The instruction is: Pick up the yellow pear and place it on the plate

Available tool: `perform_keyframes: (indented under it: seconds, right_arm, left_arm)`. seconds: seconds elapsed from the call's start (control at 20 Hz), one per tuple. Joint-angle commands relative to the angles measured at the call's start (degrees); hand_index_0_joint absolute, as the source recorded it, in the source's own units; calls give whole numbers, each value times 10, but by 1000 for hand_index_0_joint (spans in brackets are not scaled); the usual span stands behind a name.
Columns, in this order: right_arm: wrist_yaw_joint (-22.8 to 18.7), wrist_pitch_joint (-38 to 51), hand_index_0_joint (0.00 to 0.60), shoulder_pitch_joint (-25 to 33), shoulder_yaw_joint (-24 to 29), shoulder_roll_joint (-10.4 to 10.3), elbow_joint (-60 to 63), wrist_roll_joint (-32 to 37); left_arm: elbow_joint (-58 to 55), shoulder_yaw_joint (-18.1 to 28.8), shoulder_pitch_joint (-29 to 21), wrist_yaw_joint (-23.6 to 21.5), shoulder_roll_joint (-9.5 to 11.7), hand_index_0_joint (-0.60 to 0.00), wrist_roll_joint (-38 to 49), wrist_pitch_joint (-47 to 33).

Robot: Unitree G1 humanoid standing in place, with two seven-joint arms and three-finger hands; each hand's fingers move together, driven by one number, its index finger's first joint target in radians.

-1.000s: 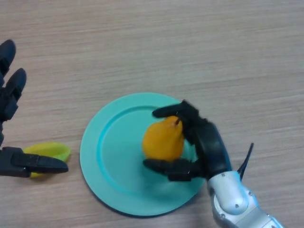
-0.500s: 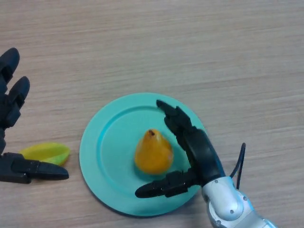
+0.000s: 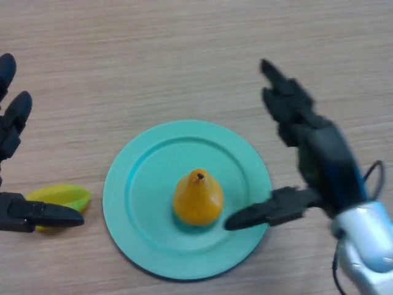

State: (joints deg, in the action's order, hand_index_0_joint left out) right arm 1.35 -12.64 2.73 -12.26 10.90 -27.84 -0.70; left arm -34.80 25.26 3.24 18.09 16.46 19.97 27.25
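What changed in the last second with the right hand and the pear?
The right hand let go of the yellow-orange pear and drew back to the right, fingers spread. The pear now stands free on the round teal plate. The left hand and plate stayed put.

Pale wood-grain table (image 3: pixel 184 55) throughout

orange-yellow pear (image 3: pixel 198 198), turquoise plate (image 3: pixel 142 178), black hands
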Motion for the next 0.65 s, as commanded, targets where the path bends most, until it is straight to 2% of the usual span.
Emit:
perform_keyframes:
  seconds: [0.05, 0.15, 0.25, 0.45, 0.65]
  right_arm:
    - [53, 26, 0, -39, 73, 8, -82, 50]
    - [67, -10, 0, -79, 108, 17, -124, 74]
    - [71, -59, 0, -95, 131, 19, -159, 75]
    - [74, -68, 0, -95, 135, 19, -159, 34]
    - [77, -67, 0, -97, 148, 17, -158, 26]
  left_arm:
    - [-34, 33, -11, -13, 24, 0, 20, -59]
    - [-37, 35, -6, -1, 24, 0, 15, -52]
    - [-42, 41, -7, -1, 23, 0, 16, -49]
    - [-50, 34, -12, -15, 21, 0, 14, -53]
    - [-50, 32, -13, -21, 22, 0, 24, -56]
